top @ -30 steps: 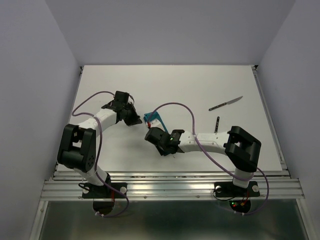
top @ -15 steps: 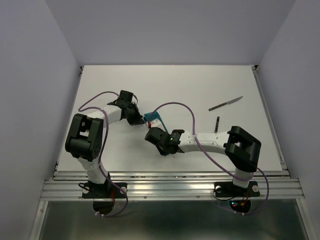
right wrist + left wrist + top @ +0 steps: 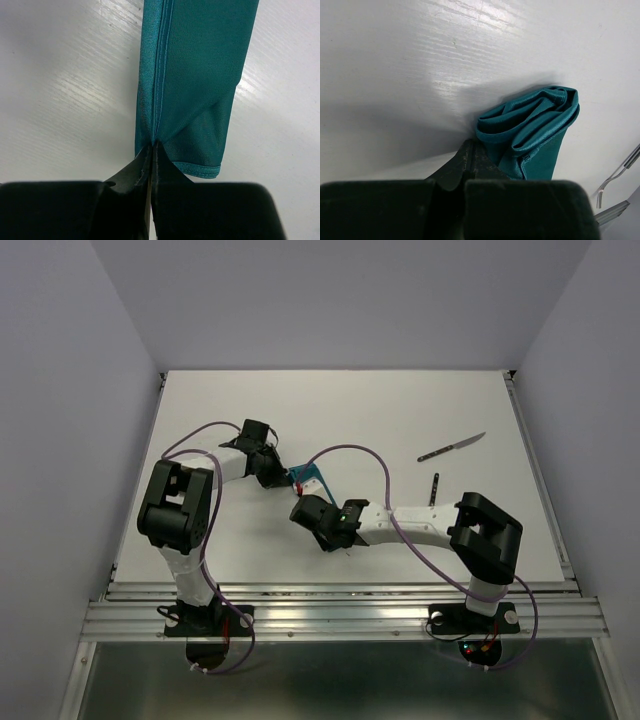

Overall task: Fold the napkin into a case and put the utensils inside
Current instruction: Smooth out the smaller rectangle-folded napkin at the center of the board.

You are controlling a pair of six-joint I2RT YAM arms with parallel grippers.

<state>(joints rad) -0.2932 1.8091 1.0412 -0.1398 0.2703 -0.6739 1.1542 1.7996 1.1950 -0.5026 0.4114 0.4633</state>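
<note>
The right pincer (image 3: 151, 146) is closing its dark, blunt tips tight on the near end of the napkin (image 3: 200, 75), pinching the cloth where a stitched hem is running straight ahead from the tips. The napkin is a soft, finely ribbed teal cloth, folded into a long narrow strip and lying flat on the glossy white desk (image 3: 60, 100) just beyond that pincer. At the strip's far end the left pincer (image 3: 470, 146) is also shut, its tips pressing against the edge of the bunched, rolled folds; whether any cloth is caught between them cannot be told. Well off to the right pincer's right, a slim silver fork (image 3: 434, 488) and a knife (image 3: 452, 448) with a dark handle are lying apart on the desk.

Since a second ago the right pincer has been closing in from half open, and the left arm has been swinging inward to reach the napkin. Both arms are bending high at the elbow, forearms angling toward each other.
</note>
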